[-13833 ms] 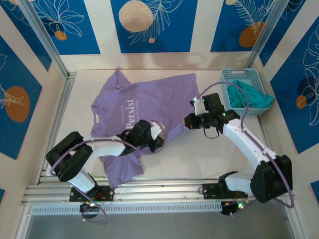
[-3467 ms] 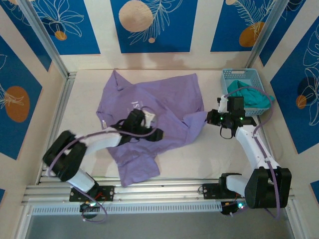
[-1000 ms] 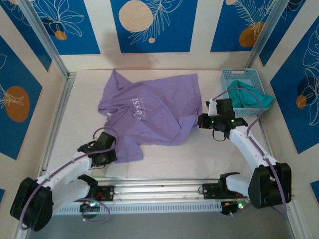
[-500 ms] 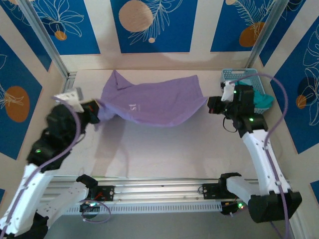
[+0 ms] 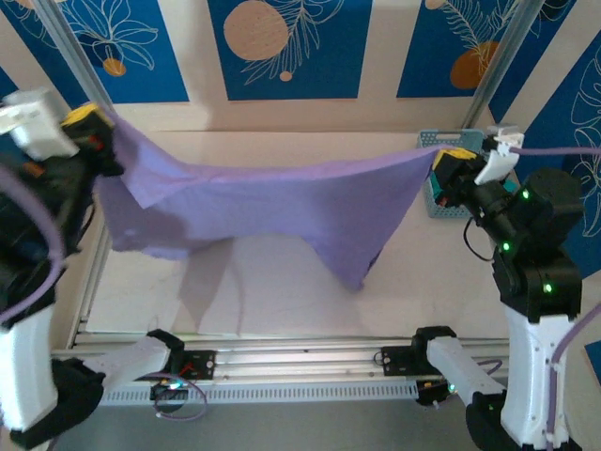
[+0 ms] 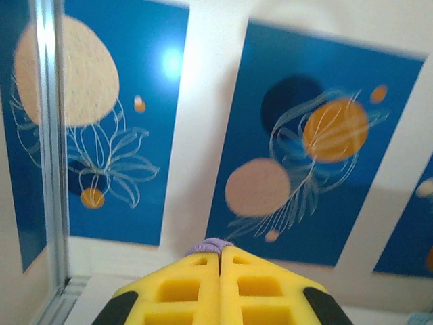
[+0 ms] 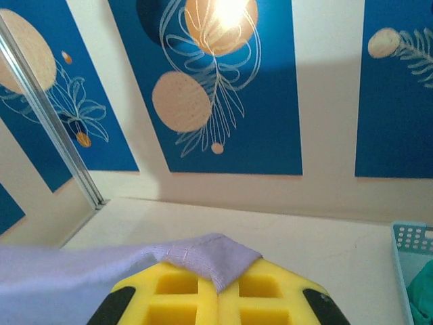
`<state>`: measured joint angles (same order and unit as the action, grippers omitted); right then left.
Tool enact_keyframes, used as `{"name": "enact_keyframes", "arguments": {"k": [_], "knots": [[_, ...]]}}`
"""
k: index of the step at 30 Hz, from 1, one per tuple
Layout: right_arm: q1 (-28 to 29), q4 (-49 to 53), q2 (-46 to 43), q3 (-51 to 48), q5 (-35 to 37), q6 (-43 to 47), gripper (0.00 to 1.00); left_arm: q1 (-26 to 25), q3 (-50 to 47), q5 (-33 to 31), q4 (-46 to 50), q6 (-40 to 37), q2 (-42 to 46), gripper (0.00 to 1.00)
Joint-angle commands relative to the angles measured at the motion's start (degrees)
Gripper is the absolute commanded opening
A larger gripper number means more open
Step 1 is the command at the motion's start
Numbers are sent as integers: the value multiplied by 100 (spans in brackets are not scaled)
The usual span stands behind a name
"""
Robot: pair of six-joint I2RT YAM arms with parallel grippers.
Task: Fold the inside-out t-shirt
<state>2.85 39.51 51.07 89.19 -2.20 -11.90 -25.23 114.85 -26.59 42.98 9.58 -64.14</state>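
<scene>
both arms raised high, the inside-out t-shirt point(image 5: 282, 202) strung between them above the table point(image 5: 282, 305) — top edge pulled into a near-straight line, sagging a little mid-span. left gripper point(image 5: 92, 124) is clamped fully closed on the shirt's left end; in the left wrist view the yellow pads point(image 6: 206, 269) are pressed together with a small nub of lavender fabric pinched at the tips. right gripper point(image 5: 439, 158) same — jaws tight on the opposite end, cloth lapped over its tips in the right wrist view and trailing off to the left. the shirt body hangs as a sheet, lowest point right of centre; can't tell if that tip touches the table. shadow falls on the surface underneath. blue basket point(image 5: 434, 199) sits at the far right of the table just beyond the right gripper, teal garment point(image 7: 423, 288) inside it.
</scene>
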Motion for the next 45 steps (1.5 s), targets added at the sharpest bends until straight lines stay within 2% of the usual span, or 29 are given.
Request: {"name": "enact_keyframes", "arguments": {"k": [1,5,10,16,23,29,33,37,45], "knots": [[-35,-436,757,-127,-93,120,0,428,129,159,60,-231,-834,0],[-33,-883,1483,-98,-124,193,0,958,582,520,-88,-182,-1712,0],[-70,-782,1932,351,-149,349,0,1113,1175,808,-18,-222,-2124,0],[-66,-466,1446,669,-130,452,0,1111,963,1135,-78,-19,-1279,0],[-66,-113,171,630,-109,294,0,1115,454,1975,-167,455,221,0],[-65,340,-692,1111,-92,259,0,1117,627,2543,-327,735,1068,0],[-66,603,-818,1659,-105,285,0,1114,1009,2490,-422,667,1169,0],[-66,583,-749,1947,-79,328,0,1117,1435,2267,-437,416,896,0],[-66,22,-58,1612,161,679,0,1108,1309,1315,-916,-503,-440,0]]}}
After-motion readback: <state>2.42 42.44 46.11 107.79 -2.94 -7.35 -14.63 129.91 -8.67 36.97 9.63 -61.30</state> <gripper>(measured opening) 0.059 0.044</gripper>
